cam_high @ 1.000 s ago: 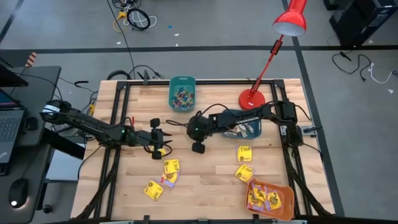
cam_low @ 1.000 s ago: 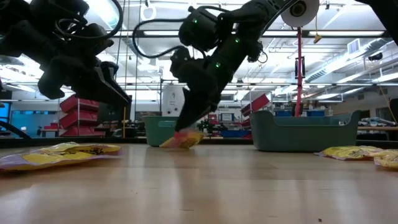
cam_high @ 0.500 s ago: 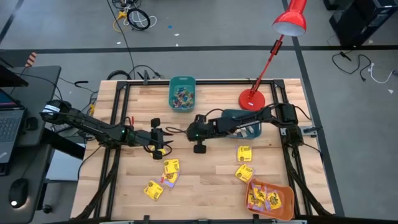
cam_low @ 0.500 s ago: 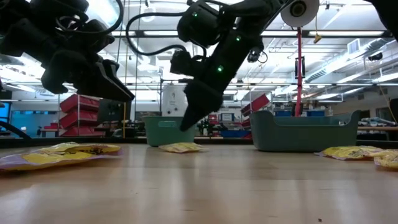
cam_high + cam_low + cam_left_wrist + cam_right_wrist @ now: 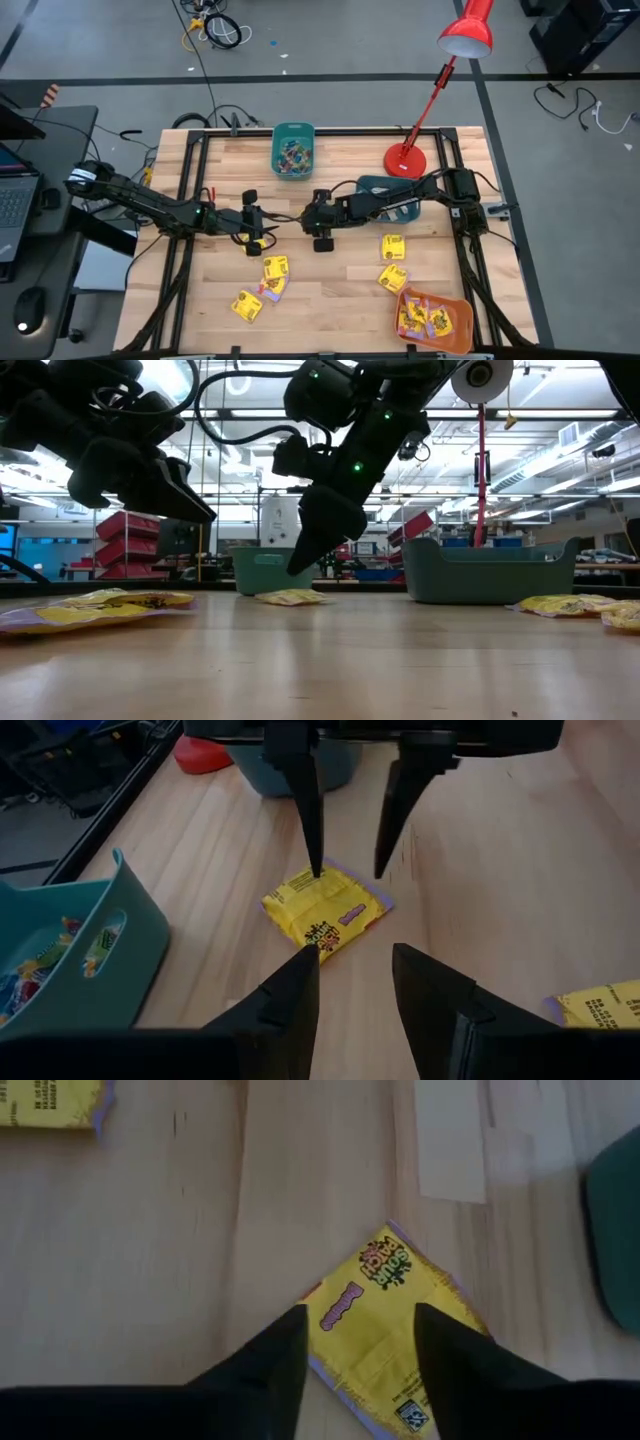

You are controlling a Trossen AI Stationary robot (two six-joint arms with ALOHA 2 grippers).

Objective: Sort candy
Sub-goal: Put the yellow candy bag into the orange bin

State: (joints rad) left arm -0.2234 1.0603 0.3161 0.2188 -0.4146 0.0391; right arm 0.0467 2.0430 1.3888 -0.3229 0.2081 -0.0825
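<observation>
A square yellow candy packet [image 5: 325, 910] lies flat on the wooden table between my two grippers, also seen in the right wrist view [image 5: 395, 1330] and the low view [image 5: 290, 597]. My right gripper [image 5: 358, 1312] hangs open a little above the packet, fingers slanting down, clear of it in the low view [image 5: 305, 560]. My left gripper [image 5: 355, 955] is open and empty; it stands to the packet's left, pointing at it. In the high view the right gripper [image 5: 320, 238] covers the packet.
A teal bin [image 5: 293, 150] of small coloured pieces stands at the far edge, and a dark teal bin [image 5: 392, 200] under the right arm. An orange bin [image 5: 433, 318] sits near right. Loose yellow packets [image 5: 275, 267] [image 5: 392, 262] lie nearer. A red lamp [image 5: 405, 158] stands far right.
My right gripper has let go of the yellow packet. A second ago the packet hung tilted at its fingertips with one edge on the table; now it lies flat. The gripper has rolled at the wrist and drifted slightly, and stays just above the packet.
</observation>
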